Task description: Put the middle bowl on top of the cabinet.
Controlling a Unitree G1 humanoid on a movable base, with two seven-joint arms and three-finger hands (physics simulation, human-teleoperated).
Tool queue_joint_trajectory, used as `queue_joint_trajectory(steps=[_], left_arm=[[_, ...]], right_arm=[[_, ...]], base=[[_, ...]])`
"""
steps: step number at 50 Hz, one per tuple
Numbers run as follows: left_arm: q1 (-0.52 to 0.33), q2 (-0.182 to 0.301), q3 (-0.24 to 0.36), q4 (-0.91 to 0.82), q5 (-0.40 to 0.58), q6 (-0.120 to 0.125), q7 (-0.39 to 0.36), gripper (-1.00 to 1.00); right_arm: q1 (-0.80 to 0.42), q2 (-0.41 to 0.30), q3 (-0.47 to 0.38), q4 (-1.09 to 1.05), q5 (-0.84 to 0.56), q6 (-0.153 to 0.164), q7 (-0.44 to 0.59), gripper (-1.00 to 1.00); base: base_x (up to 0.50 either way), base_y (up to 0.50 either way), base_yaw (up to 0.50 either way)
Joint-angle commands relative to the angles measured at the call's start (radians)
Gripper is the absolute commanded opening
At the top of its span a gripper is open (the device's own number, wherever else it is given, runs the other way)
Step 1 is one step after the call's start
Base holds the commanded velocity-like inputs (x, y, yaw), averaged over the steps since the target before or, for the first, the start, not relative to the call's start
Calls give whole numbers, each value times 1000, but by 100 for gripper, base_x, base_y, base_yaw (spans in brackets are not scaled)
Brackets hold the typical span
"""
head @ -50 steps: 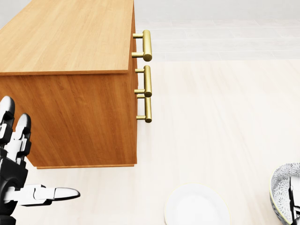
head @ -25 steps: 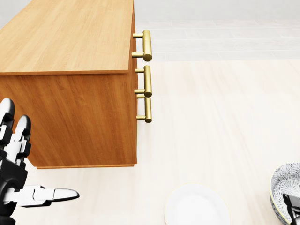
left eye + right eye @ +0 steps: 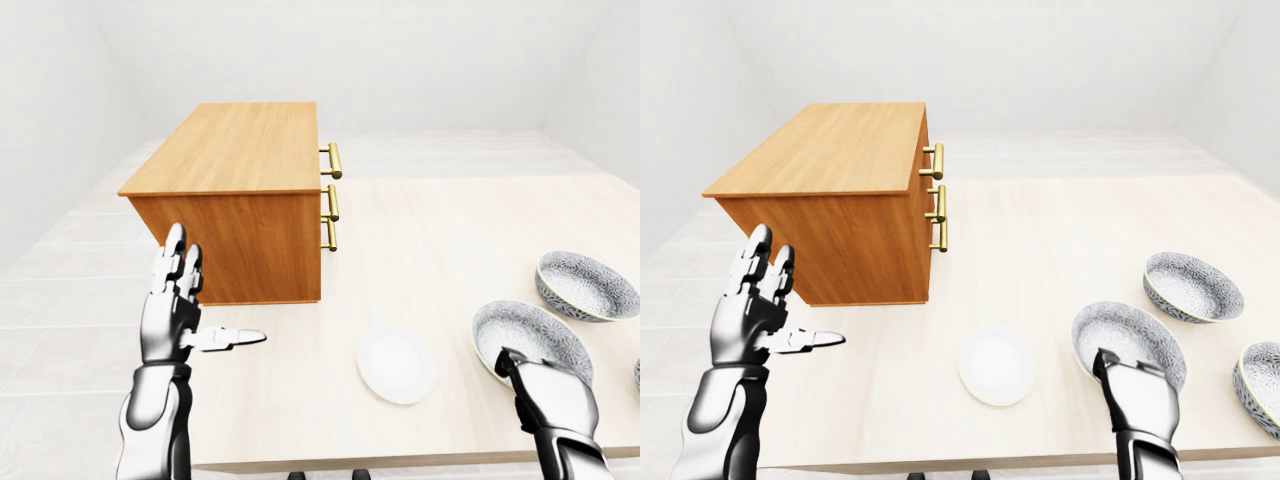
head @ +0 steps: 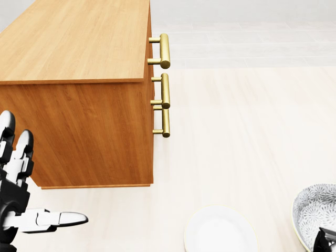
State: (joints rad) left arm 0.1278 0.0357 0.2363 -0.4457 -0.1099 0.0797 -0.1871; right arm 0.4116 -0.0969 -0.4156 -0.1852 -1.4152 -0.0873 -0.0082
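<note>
Right-eye view: pale table (image 3: 1060,230) bearing cabinet (image 3: 830,150), white walls (image 3: 1040,60) around.

The table (image 3: 1060,230) bears a cabinet (image 3: 830,150), a white plate (image 3: 995,366), the middle bowl (image 3: 1130,335) and two other bowls (image 3: 1193,285).

i can read no text, label, brand, number or sign on anything in my views.

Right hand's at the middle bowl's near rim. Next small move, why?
Probably lift the middle bowl slightly, straight up, and check it comes along. The right hand sits on its near rim, but whether it has gripped is unclear. The cabinet top stands higher than the bowl, toward the right-eye view's left.
</note>
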Motion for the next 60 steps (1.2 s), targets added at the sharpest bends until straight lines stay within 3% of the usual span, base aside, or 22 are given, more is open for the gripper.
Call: queue_joint_trajectory(steps=[1, 2, 3, 9, 12, 26, 55, 60], left_arm=[[6, -2, 2, -4, 0, -3, -1, 100], [6, -2, 3, -4, -1, -2, -1, 100], [6, -2, 4, -4, -2, -2, -1, 100], [8, -3, 1, 0, 5, -9, -1, 100], [-8, 4, 14, 3, -3, 6, 4, 100], [-7, 3, 14, -14, 4, 8, 8, 100], [13, -2, 32, -22, -15, 5, -10, 100], [15, -2, 34, -30, -18, 8, -12, 100]], right_arm=[[11, 6, 0, -17, 9, 0, 3, -83], [12, 6, -1, -17, 8, 0, 3, -98], [14, 8, -1, -17, 7, 0, 1, -100], [23, 11, -6, -24, 7, 0, -1, -100], [23, 13, -12, -27, 8, 0, 1, -100], [21, 25, -26, -79, 18, 0, 27, -100], [-7, 108, -74, -385, 122, 0, 246, -100], [-51, 106, -73, -443, 182, 0, 336, -100]], base=[[0, 0, 0], [0, 0, 0], [0, 0, 0], [0, 0, 0], [0, 0, 0], [0, 0, 0], [0, 0, 0], [0, 0, 0]])
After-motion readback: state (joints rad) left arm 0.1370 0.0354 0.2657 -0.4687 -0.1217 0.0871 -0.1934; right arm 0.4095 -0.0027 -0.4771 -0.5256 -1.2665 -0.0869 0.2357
